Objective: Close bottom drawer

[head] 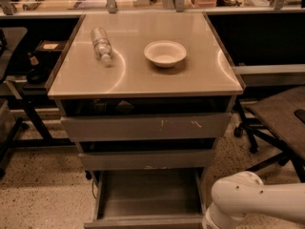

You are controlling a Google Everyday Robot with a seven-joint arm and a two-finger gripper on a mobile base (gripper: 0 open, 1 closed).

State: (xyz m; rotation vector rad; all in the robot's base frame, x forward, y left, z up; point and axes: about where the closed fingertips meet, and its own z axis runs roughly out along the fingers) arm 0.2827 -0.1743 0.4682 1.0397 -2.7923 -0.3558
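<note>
Fingers unseen, spread untellable, gripper off-frame below the white arm [257, 199]: an off-centre push could jam the open grey metal bottom drawer [143, 220].

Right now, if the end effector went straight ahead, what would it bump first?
Cannot tell: the end effector is out of view. Only the white arm shows, bottom right beside the open bottom drawer, so maybe that drawer's front.

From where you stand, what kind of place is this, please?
Probably an office or lab workroom: a grey metal cabinet with its bottom drawer open, cluttered benches behind, a wheeled chair beside. The gripper is out of view; only the white arm shows, lower right.
</note>
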